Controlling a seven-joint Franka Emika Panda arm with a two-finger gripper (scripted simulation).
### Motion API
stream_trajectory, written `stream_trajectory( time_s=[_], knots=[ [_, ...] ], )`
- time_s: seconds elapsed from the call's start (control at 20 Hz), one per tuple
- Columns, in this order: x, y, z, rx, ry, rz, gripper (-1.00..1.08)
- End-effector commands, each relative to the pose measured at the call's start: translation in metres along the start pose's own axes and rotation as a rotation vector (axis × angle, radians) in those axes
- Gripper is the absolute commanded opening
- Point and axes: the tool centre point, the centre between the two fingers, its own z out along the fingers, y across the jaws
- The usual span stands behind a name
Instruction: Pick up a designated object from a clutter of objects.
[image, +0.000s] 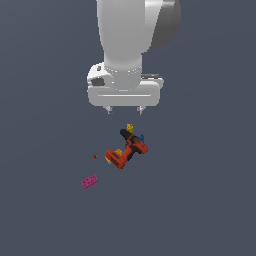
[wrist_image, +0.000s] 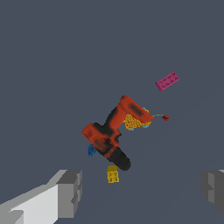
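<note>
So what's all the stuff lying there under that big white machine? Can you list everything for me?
power drill: one, orange-red and black, lying on its side in the middle of the clutter.
small yellow brick: one, mustard yellow, studded, just off the drill's black end.
yellow studded piece: one, yellow-orange, tucked against the drill's red end.
blue piece: one, blue, beside the drill body.
flat pink brick: one, pink, lying apart from the rest.
tiny red bit: one, red, between drill and pink brick.
hand: one, white and grey, open, hovering above the clutter.

No legible text, label or number on any object
</note>
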Motion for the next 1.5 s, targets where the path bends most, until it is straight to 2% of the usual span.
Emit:
stream_trajectory(
  time_s=[0.0, 0.45, 0.8, 1.1, 1.45],
  knots=[
    [0.000, 0.000, 0.000, 0.000, 0.000, 0.000, 1.00],
    [0.007, 0.011, -0.015, 0.014, 0.046, 0.052, 1.00],
    [0.006, 0.011, -0.011, 0.013, 0.045, 0.049, 1.00],
    [0.002, 0.009, 0.010, 0.011, 0.043, 0.038, 1.00],
    [-0.012, 0.004, 0.055, 0.005, 0.040, 0.011, 1.00]
  ],
)
